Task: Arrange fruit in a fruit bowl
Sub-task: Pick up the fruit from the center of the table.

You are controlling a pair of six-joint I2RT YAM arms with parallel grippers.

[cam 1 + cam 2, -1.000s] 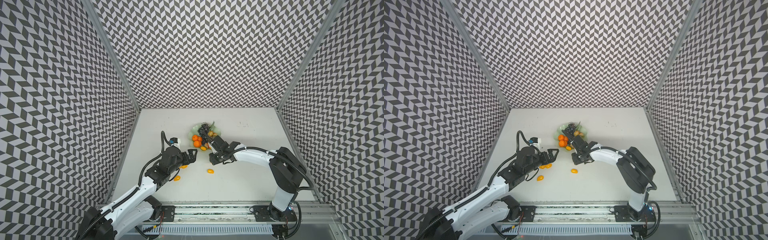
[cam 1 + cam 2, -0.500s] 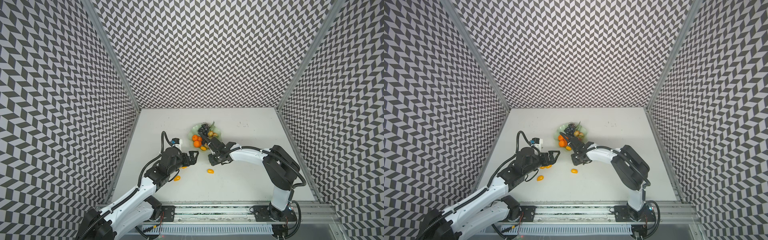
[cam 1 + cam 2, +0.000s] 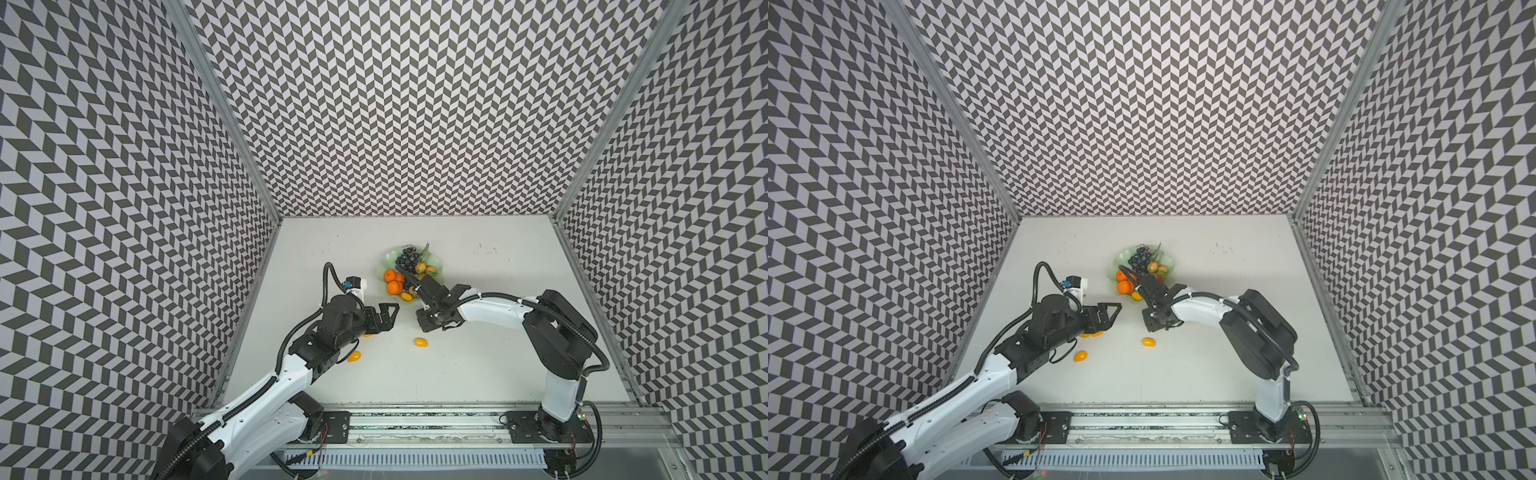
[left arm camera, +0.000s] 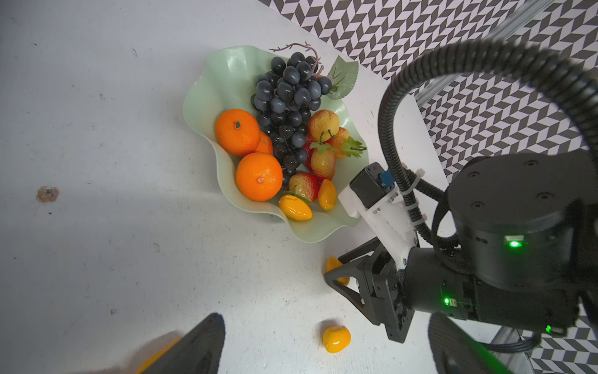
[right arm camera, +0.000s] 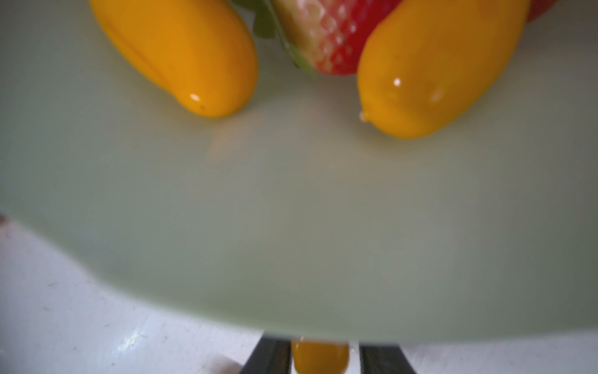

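Note:
The mint-green fruit bowl [image 3: 386, 259] [image 4: 220, 87] holds a dark grape bunch [image 4: 288, 97], tangerines [image 4: 259, 176], strawberries [image 4: 323, 158] and two kumquats [image 4: 294, 207] [image 5: 181, 51]. My right gripper [image 4: 338, 275] [image 5: 320, 359] lies low on the table against the bowl's near rim, shut on a kumquat [image 5: 320, 356] that fills the space between its fingers. My left gripper [image 3: 388, 313] [image 4: 323, 356] hovers open and empty left of it. A loose kumquat [image 4: 336, 338] [image 3: 420, 342] lies on the table below and between its fingers.
Three more kumquats lie on the table: one [image 3: 353, 356] beside the left forearm, two [image 3: 368, 334] half hidden under the left gripper. The right arm's cable [image 4: 388, 129] arches beside the bowl. Patterned walls enclose three sides.
My right gripper has drawn back a little toward the near side of the bowl's rim and its jaws have narrowed. The left gripper has edged slightly right.

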